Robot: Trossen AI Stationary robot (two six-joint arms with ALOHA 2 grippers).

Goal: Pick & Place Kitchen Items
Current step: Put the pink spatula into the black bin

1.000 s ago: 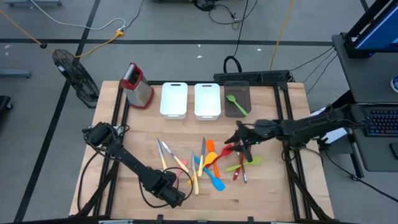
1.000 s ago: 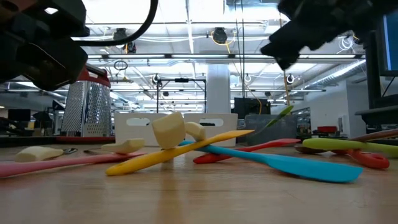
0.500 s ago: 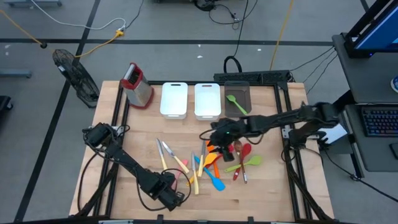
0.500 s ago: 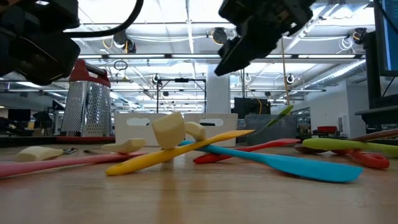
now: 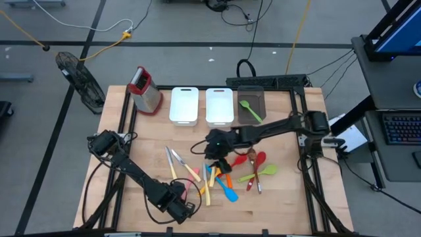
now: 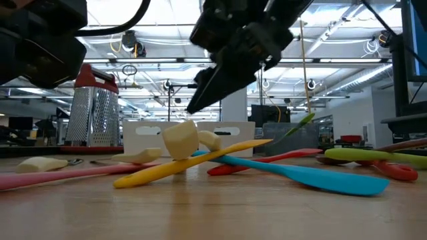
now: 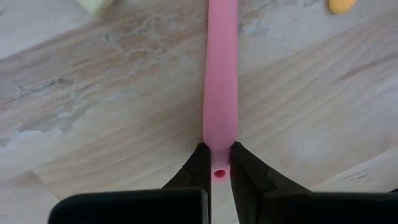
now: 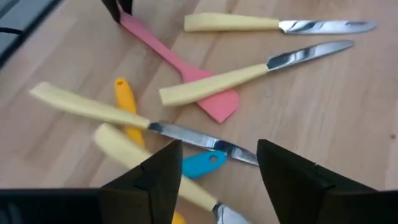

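L tool [image 7: 215, 163] grips pink spatula [image 7: 221, 74]

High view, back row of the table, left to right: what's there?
Box grater → white bin → second white bin → dark bin holding a green spoon.

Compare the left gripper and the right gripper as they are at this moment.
The left gripper sits low at the table's near edge; the right gripper hangs over the middle of the utensil pile. The left one's fingers are shut on the pink spatula at its handle end; the right one's fingers are spread open and hold nothing, above yellow-handled knives. Both are dark two-finger grippers.
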